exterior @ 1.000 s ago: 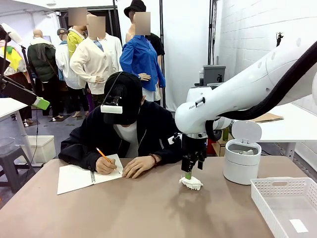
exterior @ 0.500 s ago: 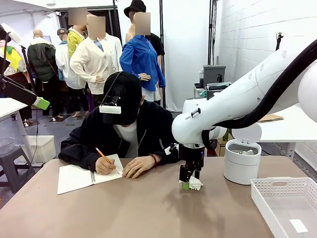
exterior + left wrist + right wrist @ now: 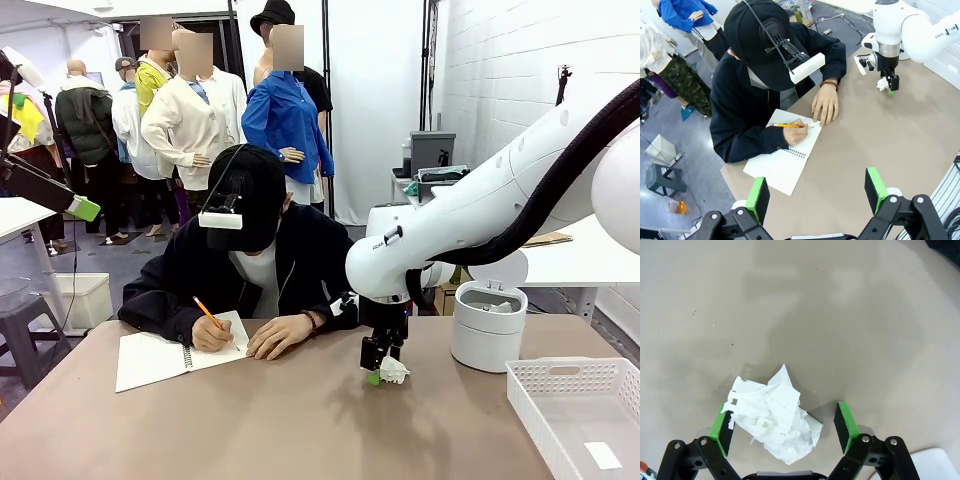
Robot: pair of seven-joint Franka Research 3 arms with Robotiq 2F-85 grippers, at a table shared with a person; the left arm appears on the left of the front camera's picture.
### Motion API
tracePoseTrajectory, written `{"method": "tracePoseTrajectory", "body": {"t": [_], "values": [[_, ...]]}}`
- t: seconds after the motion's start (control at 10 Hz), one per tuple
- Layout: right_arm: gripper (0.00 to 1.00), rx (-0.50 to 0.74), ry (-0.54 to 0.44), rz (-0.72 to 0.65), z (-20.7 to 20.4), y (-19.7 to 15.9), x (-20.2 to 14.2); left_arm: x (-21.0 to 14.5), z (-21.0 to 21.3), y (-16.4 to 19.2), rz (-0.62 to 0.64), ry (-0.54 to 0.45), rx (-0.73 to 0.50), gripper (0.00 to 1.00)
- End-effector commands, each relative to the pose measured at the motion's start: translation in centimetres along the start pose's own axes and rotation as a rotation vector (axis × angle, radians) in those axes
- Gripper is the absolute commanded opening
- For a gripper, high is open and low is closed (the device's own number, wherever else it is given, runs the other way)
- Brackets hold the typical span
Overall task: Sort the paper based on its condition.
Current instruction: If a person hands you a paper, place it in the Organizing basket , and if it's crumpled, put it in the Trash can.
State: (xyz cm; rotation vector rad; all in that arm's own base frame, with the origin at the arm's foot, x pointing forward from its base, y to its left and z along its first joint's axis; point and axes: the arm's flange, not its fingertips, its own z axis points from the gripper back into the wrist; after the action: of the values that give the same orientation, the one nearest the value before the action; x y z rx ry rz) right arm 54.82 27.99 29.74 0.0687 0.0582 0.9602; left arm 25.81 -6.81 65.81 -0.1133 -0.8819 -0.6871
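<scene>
Hanging high over the near left part of the table (image 3: 900,145), the left gripper (image 3: 817,190) points slantwise down to the right with its green pads (image 3: 758,197) spread wide and nothing between them. At the near right a white slatted basket (image 3: 530,415) sits at the table's corner, cut off by the picture's edge, with a small flat white slip (image 3: 603,455) lying in it.

Farther in, right of the table's middle, the right arm comes in from the right. Its white elbow is bent and its wrist is turned straight down, so the right gripper (image 3: 384,372) stands upright with its tips at the tabletop. Its jaws are released and straddle the paper (image 3: 772,422): one pad touches the wad's edge, and the other stands clear of it.

The paper is a small white crumpled wad, lumpy and creased, with torn flaps and little holes, resting on the brown tabletop. From the front, the gripper's fingers cover its left part.

Just right of it and a little farther off stands a round white bin (image 3: 488,335) with its lid tipped up; its inside is hard to make out. At the far left a person leans over an open spiral notebook (image 3: 155,360). One hand (image 3: 212,335) holds an orange pencil (image 3: 205,310), and the other hand (image 3: 278,337) lies flat on the table.
</scene>
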Motion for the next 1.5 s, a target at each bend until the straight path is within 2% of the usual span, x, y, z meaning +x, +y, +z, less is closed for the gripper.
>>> {"method": "tracePoseTrajectory", "body": {"t": [0.0, 0.3, 0.4, 0.7, 0.9, 1.3, 1.4], "values": [[1.00, -0.001, 0.000, 0.000, 0.0, 0.0, 0.0, 0.0, 0.0, 0.1, 0.002, 0.000, 0.002, 1.00], [0.40, 0.004, -0.003, 0.001, 0.1, -0.2, -0.1, 0.0, 0.0, 0.1, 0.002, 0.000, 0.002, 1.00], [0.28, 0.010, -0.014, -0.033, 0.2, -0.1, -0.1, 0.0, 0.0, 0.1, 0.002, 0.000, 0.002, 1.00], [0.28, 0.031, 0.027, -0.096, 2.2, 0.7, -1.0, 0.0, 0.0, 0.1, 0.002, 0.000, 0.002, 1.00], [0.28, 0.019, 0.043, -0.134, 4.9, 1.7, -2.6, 0.0, 0.0, 0.1, 0.002, 0.000, 0.002, 1.00], [0.28, -0.074, -0.064, -0.205, 14.4, 3.6, -7.4, 0.0, 0.0, 0.1, 0.002, 0.000, 0.002, 1.00], [0.28, -0.103, -0.116, -0.218, 16.5, 3.6, -8.4, 0.0, 0.0, 0.1, 0.002, 0.000, 0.002, 1.00]]}}
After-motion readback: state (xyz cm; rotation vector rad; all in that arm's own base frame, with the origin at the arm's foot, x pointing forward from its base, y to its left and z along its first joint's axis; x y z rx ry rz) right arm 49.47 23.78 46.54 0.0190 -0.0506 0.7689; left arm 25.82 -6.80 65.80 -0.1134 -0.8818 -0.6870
